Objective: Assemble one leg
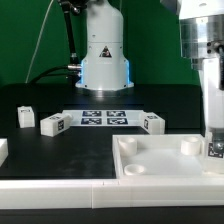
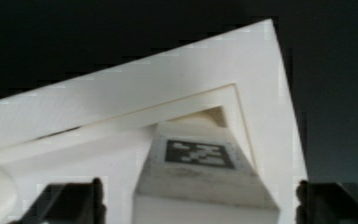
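In the wrist view a white leg (image 2: 201, 175) with a black-and-white tag stands against the inside corner of the large white square top (image 2: 140, 100). My gripper (image 2: 201, 208) straddles it. The dark fingers (image 2: 73, 202) stand apart from the leg on both sides, with a gap on each side, so the gripper is open. In the exterior view my gripper (image 1: 212, 140) hangs low over the near right corner of the top (image 1: 160, 160), and the leg there is mostly hidden behind the fingers.
Three loose white legs lie on the black table: one (image 1: 25, 117) and another (image 1: 52, 124) at the exterior view's left, one (image 1: 152, 122) right of the marker board (image 1: 105, 118). Another white part (image 1: 2, 150) sits at the far left edge. The robot base (image 1: 103, 60) stands behind.
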Robot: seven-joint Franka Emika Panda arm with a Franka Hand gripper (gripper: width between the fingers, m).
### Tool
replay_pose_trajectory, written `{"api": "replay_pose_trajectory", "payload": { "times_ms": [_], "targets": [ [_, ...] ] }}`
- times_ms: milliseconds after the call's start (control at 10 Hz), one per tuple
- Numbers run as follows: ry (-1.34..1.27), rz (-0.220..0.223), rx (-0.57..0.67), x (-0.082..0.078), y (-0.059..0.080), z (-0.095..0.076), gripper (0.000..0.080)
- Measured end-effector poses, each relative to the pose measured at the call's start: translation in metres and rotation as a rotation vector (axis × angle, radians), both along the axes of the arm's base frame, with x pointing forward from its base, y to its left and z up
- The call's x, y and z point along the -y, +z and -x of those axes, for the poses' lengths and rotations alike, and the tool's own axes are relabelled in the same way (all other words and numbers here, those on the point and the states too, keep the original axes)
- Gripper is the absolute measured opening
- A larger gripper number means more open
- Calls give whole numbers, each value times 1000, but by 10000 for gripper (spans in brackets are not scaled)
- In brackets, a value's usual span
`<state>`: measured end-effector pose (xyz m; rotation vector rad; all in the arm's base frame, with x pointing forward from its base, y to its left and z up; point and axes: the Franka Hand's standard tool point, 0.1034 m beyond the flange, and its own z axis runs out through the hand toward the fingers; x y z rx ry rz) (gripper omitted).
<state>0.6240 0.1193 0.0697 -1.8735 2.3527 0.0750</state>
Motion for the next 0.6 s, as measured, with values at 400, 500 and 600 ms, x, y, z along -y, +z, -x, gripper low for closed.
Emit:
{"api": "replay_pose_trajectory", "payload": {
  "times_ms": [400,500,600],
  "targets": [
    [367,23,29,1,0,1,648],
    [454,24,28,-1,0,2,648],
    [576,30,40,-1,0,2,649]
  ]
}}
